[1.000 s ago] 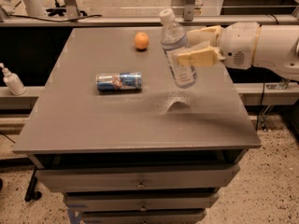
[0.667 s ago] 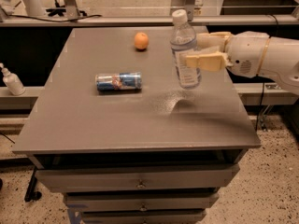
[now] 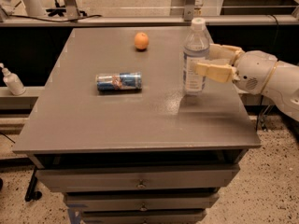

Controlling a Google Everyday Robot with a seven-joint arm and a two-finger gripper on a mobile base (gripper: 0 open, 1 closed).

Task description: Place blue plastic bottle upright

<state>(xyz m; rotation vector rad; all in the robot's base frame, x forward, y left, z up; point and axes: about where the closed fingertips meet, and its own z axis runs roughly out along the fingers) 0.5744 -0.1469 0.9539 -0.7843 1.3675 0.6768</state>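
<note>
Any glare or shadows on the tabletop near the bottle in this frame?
Camera view: pale sheen on the table just in front of the blue plastic bottle; soft shadow to its right, under the gripper at the bottle's side; can casts a thin shadow.

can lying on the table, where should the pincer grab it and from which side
Probably best to grip the can around its middle, coming down from above and closing front to back. It lies on its side, length running left to right, so its narrow round body faces up. The pincer is at the right, by the upright bottle.
</note>
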